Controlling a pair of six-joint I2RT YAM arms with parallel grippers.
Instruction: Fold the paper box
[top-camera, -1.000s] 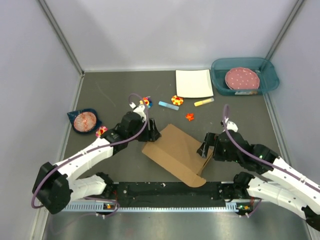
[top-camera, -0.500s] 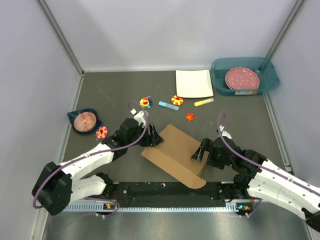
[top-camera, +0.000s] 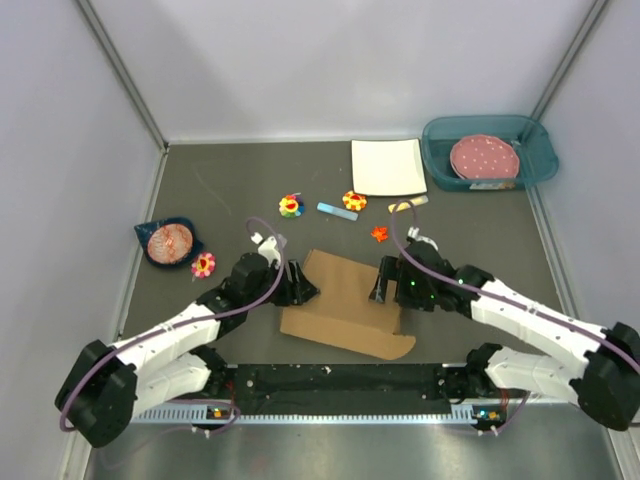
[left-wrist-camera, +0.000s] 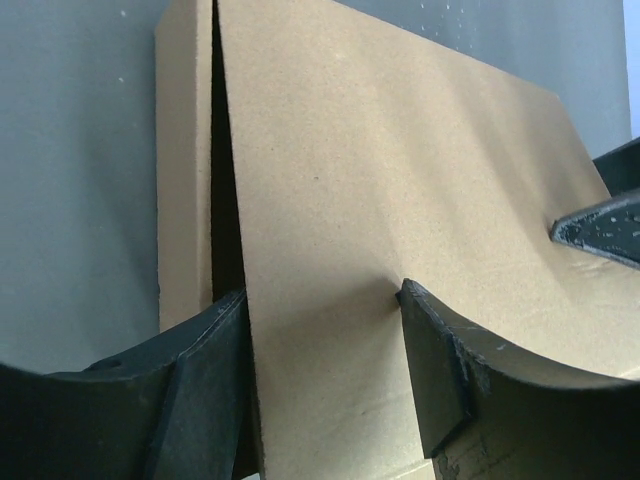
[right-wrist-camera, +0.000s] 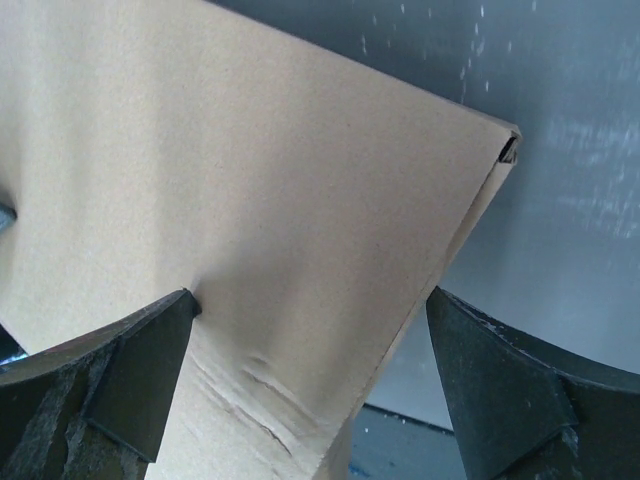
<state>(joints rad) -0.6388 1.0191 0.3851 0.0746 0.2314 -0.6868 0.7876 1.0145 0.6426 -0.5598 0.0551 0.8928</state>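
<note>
Moving in since earlier: right gripper (top-camera: 384, 284), jaws wide apart, now bracing the right edge of the paper box (top-camera: 345, 308), lower centre of table (top-camera: 250, 180). Left gripper (top-camera: 297, 286) is straddling its left edge, clamped or not we cannot tell, steadying for folding.

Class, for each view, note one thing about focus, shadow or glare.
Top external: sharp, evenly lit, faint shadow beside the paper box. Left wrist: near fingers slightly soft, cardboard grain crisp. Right wrist: fingers dark and soft; pale sheen on the table.
</note>
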